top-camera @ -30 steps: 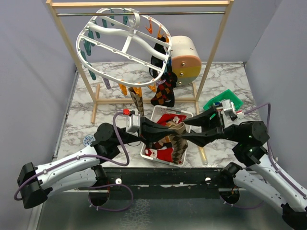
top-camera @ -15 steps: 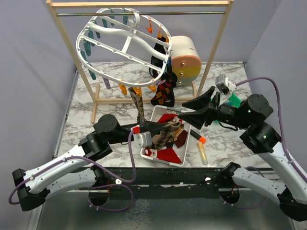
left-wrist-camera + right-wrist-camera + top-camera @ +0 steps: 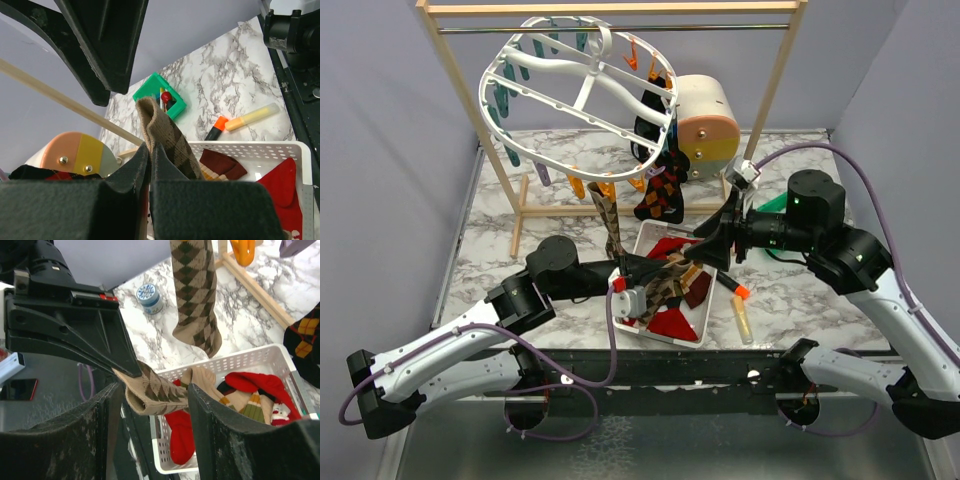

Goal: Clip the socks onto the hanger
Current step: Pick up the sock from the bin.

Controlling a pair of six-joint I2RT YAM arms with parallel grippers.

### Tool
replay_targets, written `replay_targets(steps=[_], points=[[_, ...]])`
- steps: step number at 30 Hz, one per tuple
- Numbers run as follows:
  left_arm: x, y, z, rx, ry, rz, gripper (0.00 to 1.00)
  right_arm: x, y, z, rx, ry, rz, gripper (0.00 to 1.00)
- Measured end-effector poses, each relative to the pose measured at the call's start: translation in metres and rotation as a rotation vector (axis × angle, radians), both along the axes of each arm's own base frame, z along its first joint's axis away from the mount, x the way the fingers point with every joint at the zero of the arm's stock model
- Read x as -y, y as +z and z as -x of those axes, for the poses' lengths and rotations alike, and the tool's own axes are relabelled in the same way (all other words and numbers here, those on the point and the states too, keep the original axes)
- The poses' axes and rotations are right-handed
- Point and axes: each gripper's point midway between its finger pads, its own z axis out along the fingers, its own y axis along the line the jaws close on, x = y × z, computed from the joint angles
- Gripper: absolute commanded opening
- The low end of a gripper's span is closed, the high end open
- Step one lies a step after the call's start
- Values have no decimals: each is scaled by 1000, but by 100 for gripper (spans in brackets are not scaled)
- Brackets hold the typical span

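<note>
My left gripper (image 3: 150,160) is shut on the cuff of a tan argyle sock (image 3: 167,137), holding it above the white basket (image 3: 642,325). The right gripper (image 3: 152,405) is open, its fingers (image 3: 220,425) on either side of that sock's free end (image 3: 157,395) without touching it. From above, the left gripper (image 3: 655,272) and right gripper (image 3: 705,245) face each other over the basket. The white oval hanger (image 3: 580,90) hangs from the rod. A tan argyle sock (image 3: 610,215) and a dark argyle sock (image 3: 660,195) dangle from its clips. Red socks (image 3: 182,435) lie in the basket.
A wooden rack (image 3: 765,110) carries the hanger. A cream drum with a pink and yellow face (image 3: 705,120) stands behind it. A green box (image 3: 772,207), an orange marker (image 3: 738,290) and a yellow tube (image 3: 744,320) lie right of the basket. A small jar (image 3: 505,293) sits left.
The right arm has moved slightly toward the rack. The left gripper, still shut on the tan sock, has rolled its wrist.
</note>
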Motion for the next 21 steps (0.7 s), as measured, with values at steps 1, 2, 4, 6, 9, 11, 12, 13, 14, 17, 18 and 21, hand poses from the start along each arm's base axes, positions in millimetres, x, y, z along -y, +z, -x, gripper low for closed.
replay_targets(steps=[1,2,4,6,9,11,12,13,14,17,18,21], points=[[0,-1,0,0,0,-2,0,0,-3,0,-5,3,9,60],[0,-1,0,2,-1,-3,0,0,-5,0,-12,4,18,60],[0,-1,0,8,0,-5,0,1,-11,0,-22,5,33,60],[0,0,0,11,0,-4,0,0,-14,0,-32,5,42,59],[0,0,-1,13,0,-5,0,-1,-17,-2,-42,3,50,58],[1,-1,-1,12,0,-8,0,-1,-20,-4,-49,-2,55,57],[1,-2,-1,11,0,-10,0,-2,-20,-4,-52,-3,57,57],[1,-2,-1,10,0,-11,0,-2,-21,-5,-55,-3,59,57],[2,-3,-2,9,0,-13,0,-3,-22,-6,-59,-4,62,57],[2,-3,-2,9,-1,-13,0,-4,-25,-6,-66,-3,68,57],[2,-3,-2,9,-1,-12,0,-4,-26,-7,-69,-3,70,57],[2,-3,-2,9,0,-12,0,-3,-26,-6,-72,-2,72,57]])
